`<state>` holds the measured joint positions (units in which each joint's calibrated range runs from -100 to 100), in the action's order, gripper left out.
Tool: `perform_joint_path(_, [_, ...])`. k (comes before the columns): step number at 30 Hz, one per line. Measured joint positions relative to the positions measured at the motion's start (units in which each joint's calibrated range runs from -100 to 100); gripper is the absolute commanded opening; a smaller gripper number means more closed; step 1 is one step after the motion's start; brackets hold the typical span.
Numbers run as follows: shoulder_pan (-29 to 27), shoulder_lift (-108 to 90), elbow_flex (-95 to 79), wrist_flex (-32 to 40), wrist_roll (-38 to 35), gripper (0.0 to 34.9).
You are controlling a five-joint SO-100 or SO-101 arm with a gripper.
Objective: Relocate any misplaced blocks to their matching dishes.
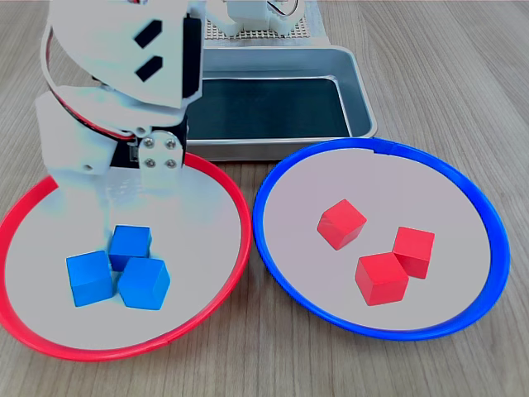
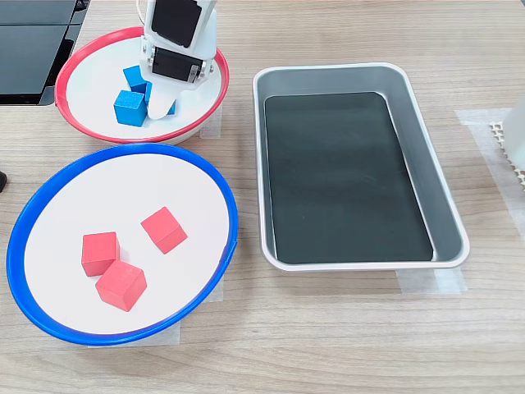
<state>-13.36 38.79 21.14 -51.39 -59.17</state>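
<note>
Gripper (image 2: 161, 105) over red-rimmed dish (image 2: 86, 131) holding blue cubes (image 2: 129, 107).

Blue cubes (image 1: 120, 269) in red-rimmed dish (image 1: 235, 207); red cubes (image 1: 380, 248) in blue-rimmed dish (image 1: 488, 215).

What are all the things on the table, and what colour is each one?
Blue blocks: three, bright blue, bunched in the red-rimmed dish.
Red blocks: three, bright red, in the blue-rimmed dish.
Red-rimmed dish: one, pale inside, on the first exterior view's left.
Blue-rimmed dish: one, pale inside, beside it.
Metal tray: one, grey with dark bottom, no blocks inside.
Table: one, light wood.
Robot arm: one, white, over the red-rimmed dish; gripper reaching among the blue blocks, jaws unclear.
</note>
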Motion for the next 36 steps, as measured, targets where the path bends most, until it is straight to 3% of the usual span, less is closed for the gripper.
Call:
perform_joint_path(10, [2.74, -5.46, -3.99, -2.53, 3.66, 0.4])
perform_joint_path(20, [7.26, -16.2, 0.64, -14.03, 11.62, 0.4])
perform_joint_path(30, [17.26, -13.38, 2.81, -13.13, 28.23, 0.4])
perform_joint_path(36, [18.76, -6.82, 5.17, -11.42, 35.41, 0.4])
